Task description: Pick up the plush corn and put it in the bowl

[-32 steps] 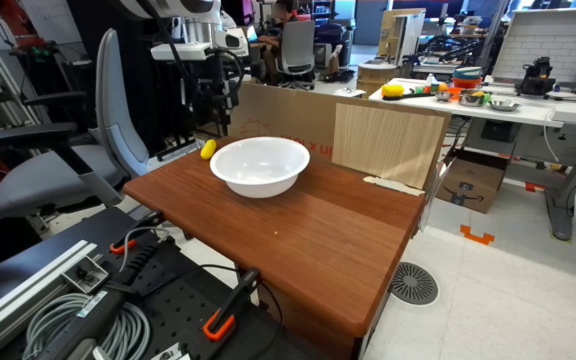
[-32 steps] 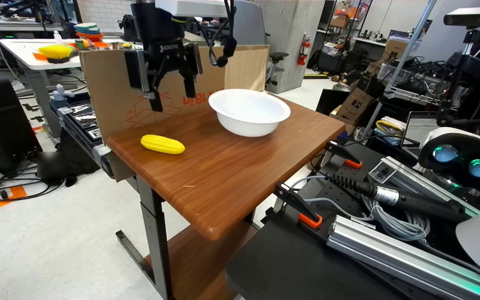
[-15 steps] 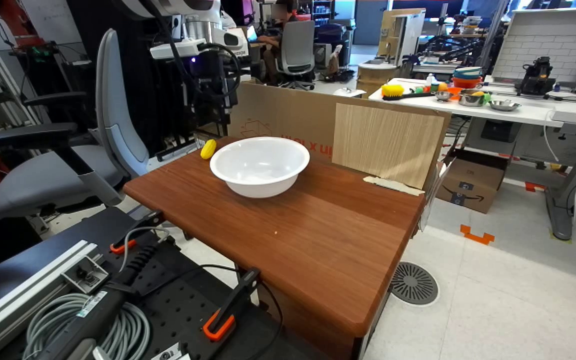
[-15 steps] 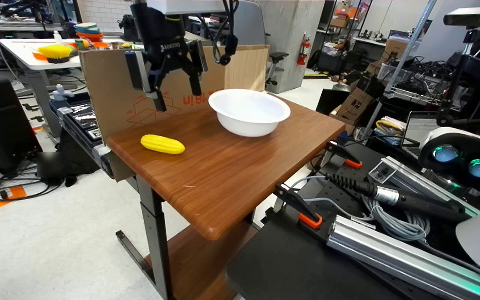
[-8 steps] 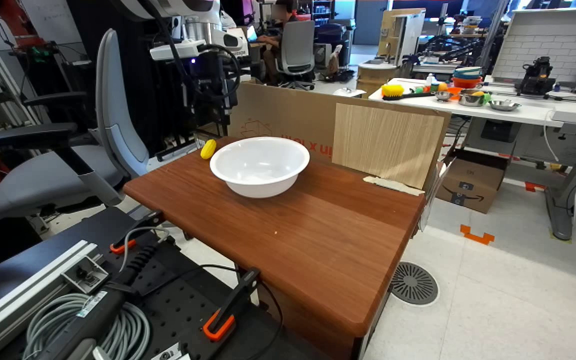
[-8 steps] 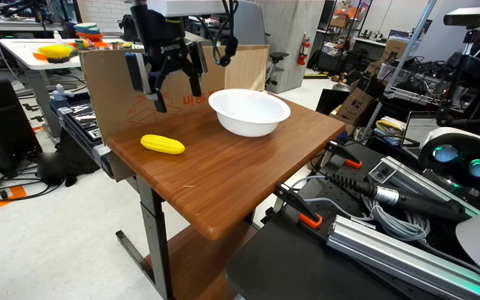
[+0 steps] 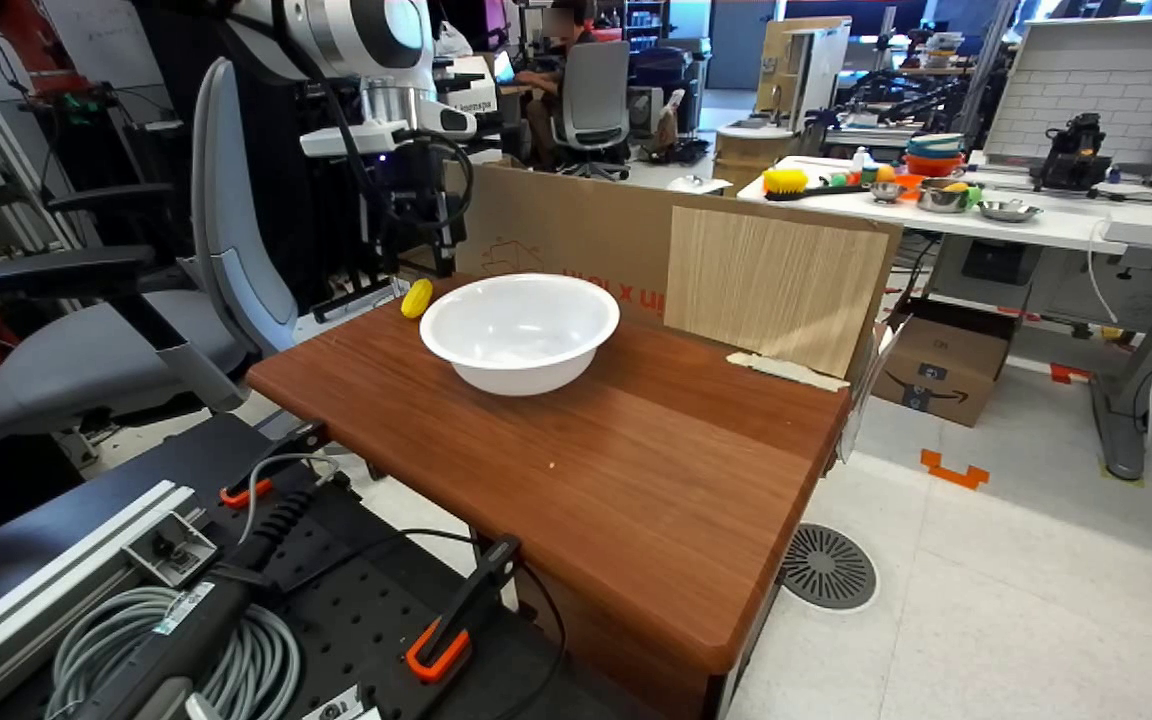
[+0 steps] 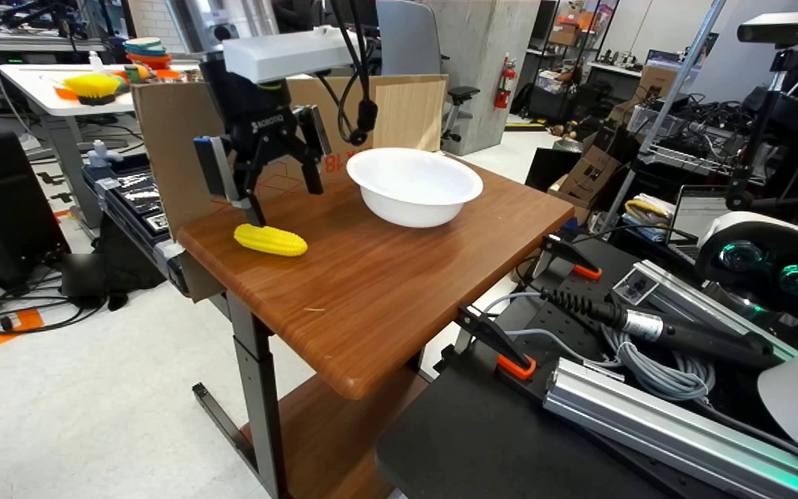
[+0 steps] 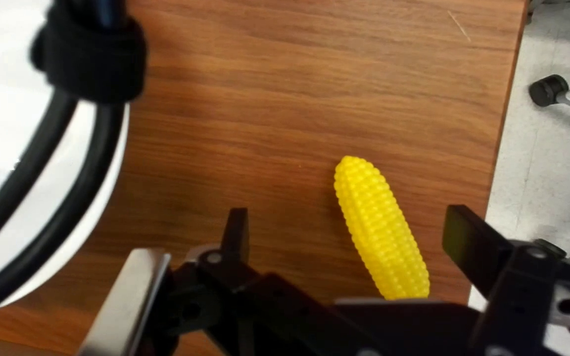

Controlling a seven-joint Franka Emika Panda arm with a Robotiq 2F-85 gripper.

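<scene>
Gripper (image 8: 285,207) spread near corn (image 9: 381,230), contact unclear, wrist-view cables (image 9: 94,168) overlapping bowl (image 9: 5,84), cardboard (image 8: 174,145) behind

I read "ROBOTIQ" on the gripper (image 8: 285,201), upper left in an exterior view, and inverted red "18" on the cardboard panel (image 8: 174,156). In an exterior view: "Linenspa", blurred, on a white box (image 7: 479,88) near top centre; curved-arrow mark on a carton (image 7: 941,350) at right.

Corn (image 8: 271,240) and bowl (image 8: 414,197) sit apart on the table (image 8: 378,291)
</scene>
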